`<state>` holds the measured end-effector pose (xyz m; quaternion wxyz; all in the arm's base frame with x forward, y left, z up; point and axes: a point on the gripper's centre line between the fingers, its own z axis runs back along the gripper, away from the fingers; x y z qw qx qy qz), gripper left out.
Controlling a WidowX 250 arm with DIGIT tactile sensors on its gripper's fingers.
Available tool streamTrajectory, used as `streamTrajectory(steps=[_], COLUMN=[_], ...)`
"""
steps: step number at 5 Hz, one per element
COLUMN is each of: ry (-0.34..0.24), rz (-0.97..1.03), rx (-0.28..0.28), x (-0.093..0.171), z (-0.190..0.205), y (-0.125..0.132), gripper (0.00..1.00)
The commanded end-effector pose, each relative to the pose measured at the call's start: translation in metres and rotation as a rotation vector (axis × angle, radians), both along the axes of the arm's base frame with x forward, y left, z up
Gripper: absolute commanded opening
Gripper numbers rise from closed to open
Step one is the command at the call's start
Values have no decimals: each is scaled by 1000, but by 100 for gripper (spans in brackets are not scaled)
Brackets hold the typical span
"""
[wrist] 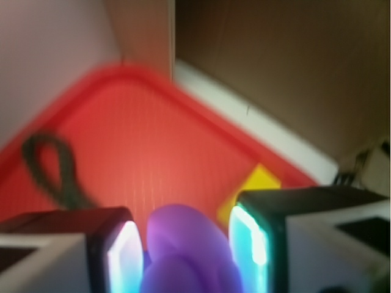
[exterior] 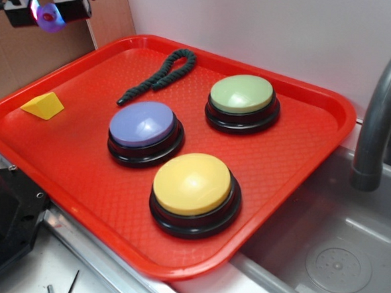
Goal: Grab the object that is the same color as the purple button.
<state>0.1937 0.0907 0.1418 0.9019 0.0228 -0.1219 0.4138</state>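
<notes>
Between the lit pads [wrist: 125, 256] in the wrist view — a purple toy [wrist: 183, 250], pinched from both sides, filling the gap. Clenched on it, then: gripper [exterior: 49, 17] high in the exterior view's top left corner, well above the tray [exterior: 81, 173] and over its left part, with the toy showing as a purple blob at the tips. Same colour as the purple button [exterior: 144, 125], so the right pick, by the look of it. Grab step apparently done; lift in hand or finished.

Further down, below the gripper: the yellow wedge [wrist: 259, 183] just beside one pad in the blurred wrist view, resting near the tray's left rim. Beyond that, the dark rope [exterior: 161, 75] looped toward the back edge. Further off, green button [exterior: 241, 99] and yellow button [exterior: 192, 186], both apart from the purple one. Past the tray, a sink [exterior: 334, 261] and grey tap [exterior: 379, 124].

Next move, probably — nothing more than a steady hold, squeeze unchanged, no jolt; small smooth toy, easily slipped.
</notes>
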Motion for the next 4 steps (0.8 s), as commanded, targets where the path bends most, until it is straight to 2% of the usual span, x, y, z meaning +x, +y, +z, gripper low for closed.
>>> streamTrajectory(steps=[1, 2, 4], ry=[62, 106, 125], rz=[-191, -286, -312], rx=[-125, -90, -60], x=[-26, -22, -24], z=[27, 30, 27], y=[1, -15, -24], gripper=[0, 0, 0])
